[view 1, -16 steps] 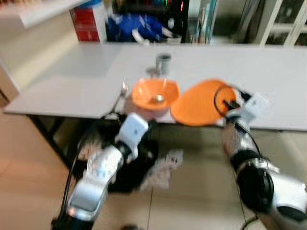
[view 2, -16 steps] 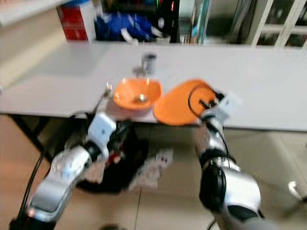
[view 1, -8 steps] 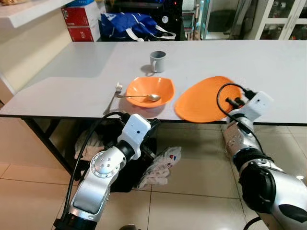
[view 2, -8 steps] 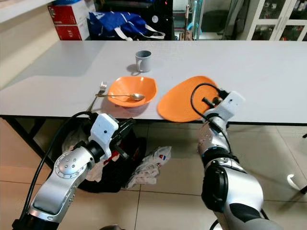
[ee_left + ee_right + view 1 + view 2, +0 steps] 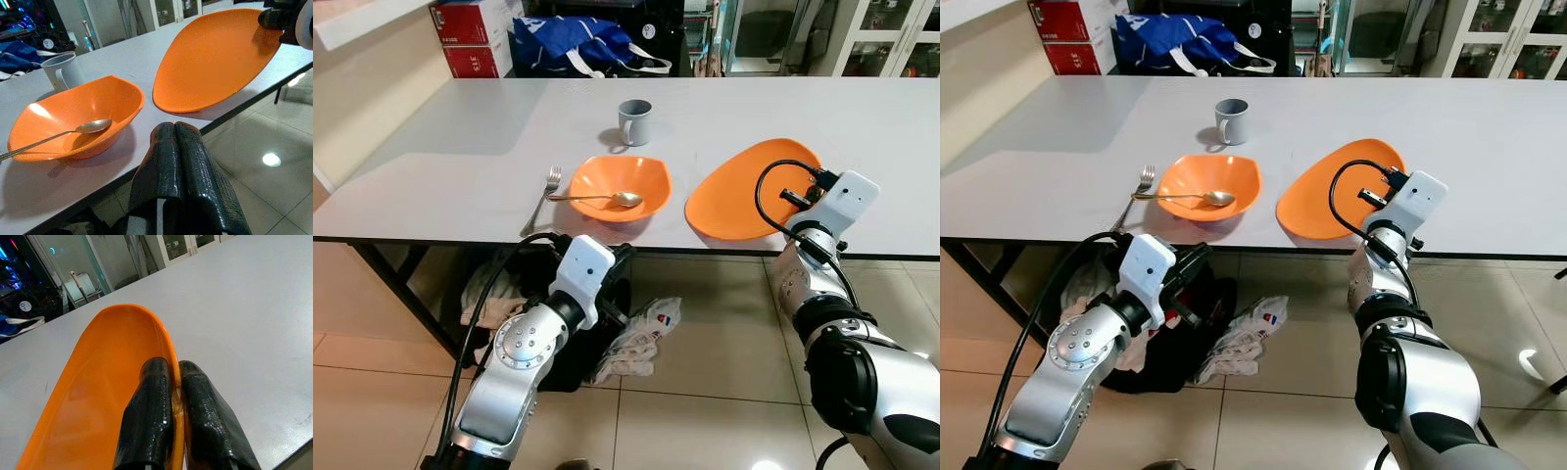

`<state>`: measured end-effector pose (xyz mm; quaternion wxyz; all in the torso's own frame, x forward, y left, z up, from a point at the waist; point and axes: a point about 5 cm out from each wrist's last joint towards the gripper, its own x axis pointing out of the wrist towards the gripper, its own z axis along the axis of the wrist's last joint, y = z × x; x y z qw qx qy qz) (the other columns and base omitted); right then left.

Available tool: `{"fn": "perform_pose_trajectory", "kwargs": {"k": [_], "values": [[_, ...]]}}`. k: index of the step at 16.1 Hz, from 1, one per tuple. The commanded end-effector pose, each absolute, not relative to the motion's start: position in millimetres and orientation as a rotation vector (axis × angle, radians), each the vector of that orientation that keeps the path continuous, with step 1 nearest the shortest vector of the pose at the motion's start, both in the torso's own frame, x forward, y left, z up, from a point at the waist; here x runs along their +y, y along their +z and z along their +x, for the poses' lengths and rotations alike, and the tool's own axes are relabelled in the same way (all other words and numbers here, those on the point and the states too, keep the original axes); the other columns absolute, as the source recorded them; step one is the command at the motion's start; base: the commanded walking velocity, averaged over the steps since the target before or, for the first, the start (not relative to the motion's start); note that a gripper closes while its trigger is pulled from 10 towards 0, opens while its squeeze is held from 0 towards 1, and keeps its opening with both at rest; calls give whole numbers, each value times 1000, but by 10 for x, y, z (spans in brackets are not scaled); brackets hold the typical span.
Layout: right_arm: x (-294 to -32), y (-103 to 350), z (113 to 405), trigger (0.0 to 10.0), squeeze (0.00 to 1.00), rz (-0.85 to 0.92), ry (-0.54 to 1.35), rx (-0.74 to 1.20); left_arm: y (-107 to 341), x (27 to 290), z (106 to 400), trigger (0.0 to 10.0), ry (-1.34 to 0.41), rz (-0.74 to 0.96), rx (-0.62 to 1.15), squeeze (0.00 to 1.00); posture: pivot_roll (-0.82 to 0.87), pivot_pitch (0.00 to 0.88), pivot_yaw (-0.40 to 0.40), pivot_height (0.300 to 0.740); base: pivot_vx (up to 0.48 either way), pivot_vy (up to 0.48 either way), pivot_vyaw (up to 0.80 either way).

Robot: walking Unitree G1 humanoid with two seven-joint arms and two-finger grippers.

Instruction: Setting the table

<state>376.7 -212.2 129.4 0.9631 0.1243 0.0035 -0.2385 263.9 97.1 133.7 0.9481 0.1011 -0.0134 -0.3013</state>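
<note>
On the grey table point(image 5: 460, 166), the orange plate point(image 5: 744, 196) rests tilted near the front edge, not yet flat; bowl point(image 5: 612, 186), mug point(image 5: 634, 121), spoon point(image 5: 597, 198) and fork point(image 5: 543, 196) look placed. The right gripper point(image 5: 173, 396) pinches the plate's rim. The left gripper point(image 5: 178, 156), fingers pressed together and empty, hangs above table height, just off the front edge.

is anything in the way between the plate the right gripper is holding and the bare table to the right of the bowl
Nothing visible is. The right gripper is shut on the rim of the plate, which is tilted with its gripped side raised. The bowl with its spoon sits apart to the left, the cup behind.
</note>
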Motion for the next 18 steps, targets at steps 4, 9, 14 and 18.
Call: {"fn": "perform_pose_trajectory", "kwargs": {"k": [4,9,14,18], "values": [[-2052,1071,3700,10000,1000,177,-465,127,1371,993,2568,10000,-593,211,-35,0,219,3,38,740,0,0,0],[-2009,1049,3696,10000,1000,151,-466,141,1359,1025,2513,10000,-577,211,-18,0,230,26,36,740,0,0,0],[-1962,1301,3783,10000,0,25,-421,-2,1359,1019,2591,10000,-565,212,-21,0,197,21,30,740,0,0,0],[-2101,1480,3733,10000,0,-78,-444,-183,1343,969,2648,10000,-572,203,-29,0,154,10,30,740,0,0,0]]}}
